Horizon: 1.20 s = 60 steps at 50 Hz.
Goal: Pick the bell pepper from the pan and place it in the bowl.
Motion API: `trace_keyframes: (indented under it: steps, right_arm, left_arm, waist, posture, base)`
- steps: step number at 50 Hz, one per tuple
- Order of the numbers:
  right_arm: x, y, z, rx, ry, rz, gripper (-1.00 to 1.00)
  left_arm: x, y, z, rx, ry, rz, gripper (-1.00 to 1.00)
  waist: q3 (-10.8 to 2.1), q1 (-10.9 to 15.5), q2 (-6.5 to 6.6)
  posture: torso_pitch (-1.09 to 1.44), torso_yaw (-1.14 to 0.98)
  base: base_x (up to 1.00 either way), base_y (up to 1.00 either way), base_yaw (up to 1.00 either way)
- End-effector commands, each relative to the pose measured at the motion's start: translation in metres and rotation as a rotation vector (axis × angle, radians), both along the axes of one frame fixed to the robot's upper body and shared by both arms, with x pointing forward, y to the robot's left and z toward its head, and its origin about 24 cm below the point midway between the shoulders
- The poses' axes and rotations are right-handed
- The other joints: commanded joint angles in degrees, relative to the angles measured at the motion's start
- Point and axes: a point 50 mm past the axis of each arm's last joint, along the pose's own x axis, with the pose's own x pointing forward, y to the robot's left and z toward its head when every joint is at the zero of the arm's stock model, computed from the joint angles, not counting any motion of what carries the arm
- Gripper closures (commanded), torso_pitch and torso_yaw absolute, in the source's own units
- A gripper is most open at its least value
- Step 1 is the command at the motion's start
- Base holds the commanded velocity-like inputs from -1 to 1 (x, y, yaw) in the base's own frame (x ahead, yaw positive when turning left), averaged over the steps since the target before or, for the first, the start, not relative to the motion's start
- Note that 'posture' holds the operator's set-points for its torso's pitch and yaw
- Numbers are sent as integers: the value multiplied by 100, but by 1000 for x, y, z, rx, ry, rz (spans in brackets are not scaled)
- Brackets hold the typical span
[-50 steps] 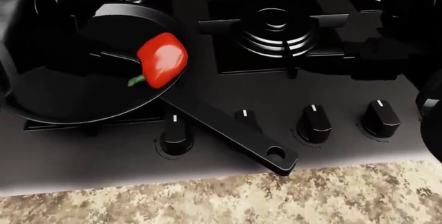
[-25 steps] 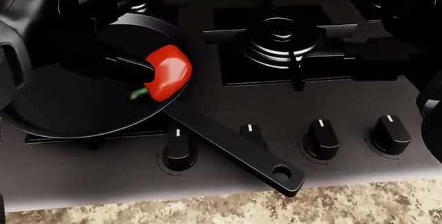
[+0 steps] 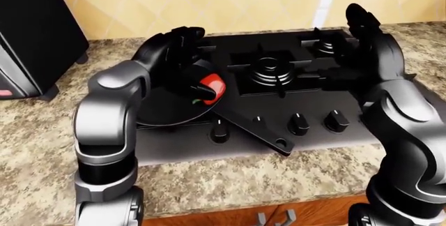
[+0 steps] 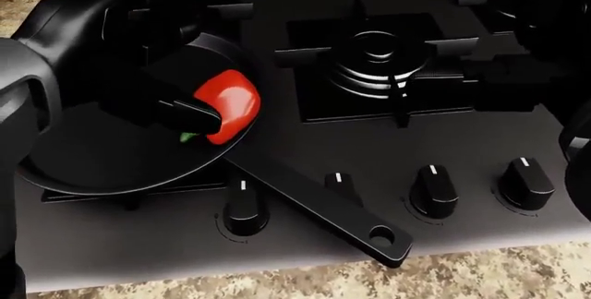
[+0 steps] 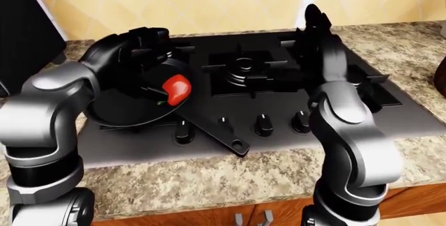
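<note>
- Here the red bell pepper (image 4: 228,106) lies in the black pan (image 4: 111,153), at the pan's right edge in the head view, its green stem (image 4: 189,136) pointing down-left.
- The left hand (image 4: 175,102) reaches into the pan from the left; in the head view a dark finger (image 4: 189,112) lies across the pepper's left side, touching it.
- Whether the other fingers close round the pepper cannot be told: the hand is a black mass against the black pan in every view.
- All three views show the pan's handle (image 4: 319,205) in detail: it runs down-right over the row of knobs (image 4: 432,189), its end hole just above the speckled desk (image 4: 480,275).
- The eye views show what the head view crops: the whole left arm (image 3: 111,111) arching over the pan, and the grey right arm (image 5: 349,132) rising at the right.
- The right hand (image 3: 362,32) stands over the stove's (image 3: 307,90) right burners, well apart from the pan; in the left-eye view its fingers point upward and grasp nothing, looking released.
- The left-eye view shows a dark appliance (image 3: 31,32) on the desk at far left; the right-eye view catches only its edge.
- Both eye views show the yellow tiled wall (image 5: 209,1) above the stove and wooden cabinet fronts (image 3: 278,215) below the desk, the cabinet fronts hidden from the head view.
- The centre burner (image 4: 374,53) shows in all three views.
</note>
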Motion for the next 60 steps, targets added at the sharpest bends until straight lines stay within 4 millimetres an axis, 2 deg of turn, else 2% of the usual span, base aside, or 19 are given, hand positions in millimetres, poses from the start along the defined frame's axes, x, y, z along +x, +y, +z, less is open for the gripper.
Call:
trace_keyframes:
  steps: [1, 22, 60]
  right_arm:
    - [-4, 1, 14, -8, -81, 0, -100]
    - [-5, 0, 14, -4, -81, -4, -100]
    - [-8, -4, 10, 9, -81, -11, -100]
  left_arm:
    - [-3, -2, 5, 0, -50, -13, -74]
    - [3, -4, -12, 36, 43, -49, -69]
    - [13, -13, -28, 62, 110, -100, -55]
  waist:
    - [-78, -8, -74]
    - [-109, -4, -45]
    - [-147, 24, -64]
  posture:
    - [0, 0]
    - [0, 0]
    - [0, 0]
  base:
    - [0, 0, 0]
    - [0, 0, 0]
    - [0, 0, 0]
